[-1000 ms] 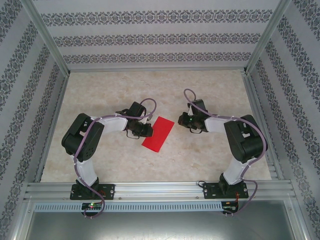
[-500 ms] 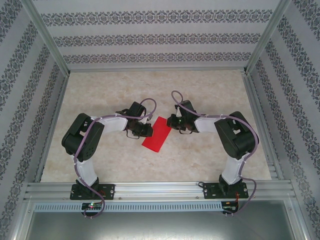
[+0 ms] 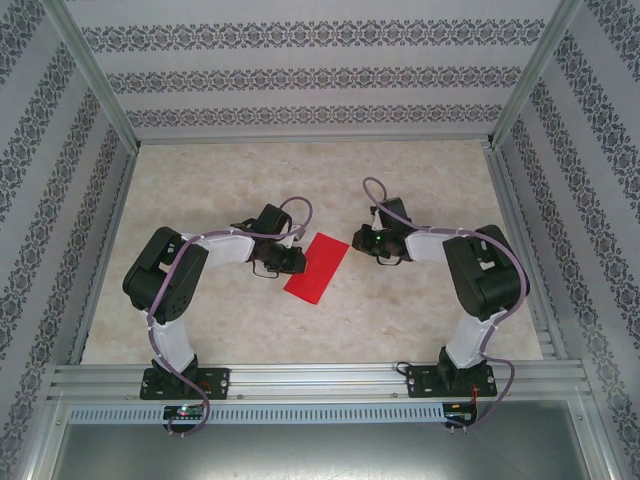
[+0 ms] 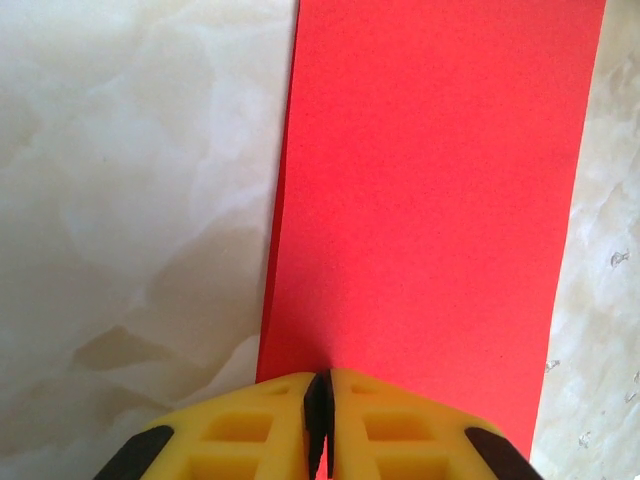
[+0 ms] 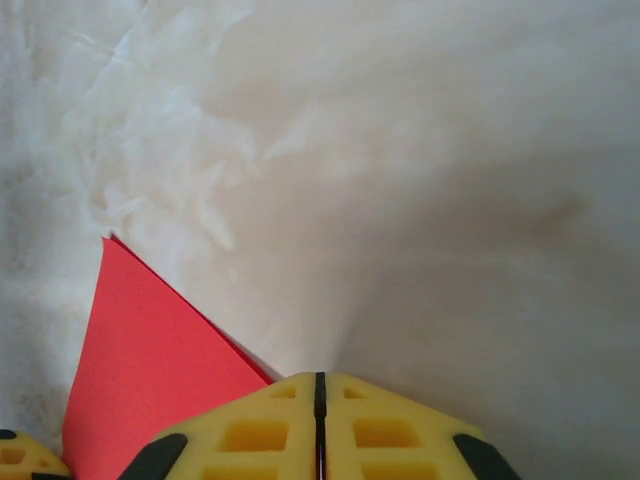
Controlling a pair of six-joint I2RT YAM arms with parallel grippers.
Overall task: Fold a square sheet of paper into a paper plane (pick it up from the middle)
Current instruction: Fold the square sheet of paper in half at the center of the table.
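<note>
The left gripper [image 3: 283, 260] sits low over the table [image 3: 420, 180] at the left long edge of the paper [image 3: 316, 268]. Its yellow fingers are drawn together with a hairline slit between them. The paper lies flat in the middle of the table, between the two arms, as a narrow red strip rather than a full square. Its long axis runs on a slant, from the near left up to the far right. The right gripper [image 3: 362, 243] is just beside the strip's far right corner, with a little bare table between them. Its fingers are closed as well and hold nothing.

The next move turns on this: the left arm is already at the paper, so it is the nearer one. The right arm would have to travel left and a little toward the bases to reach the middle of the strip.

From above, the slant and both arms can be read at once, but not any contact. The left wrist view puts the left gripper [image 4: 318, 385] right at the paper [image 4: 430, 200], with both long edges running away from the tips. Whether the tips pinch the paper or only press on it, I cannot tell. The right wrist view shows the right gripper [image 5: 320, 390] over bare table, with one sharp corner of the paper [image 5: 150, 390] off to its left.
</note>
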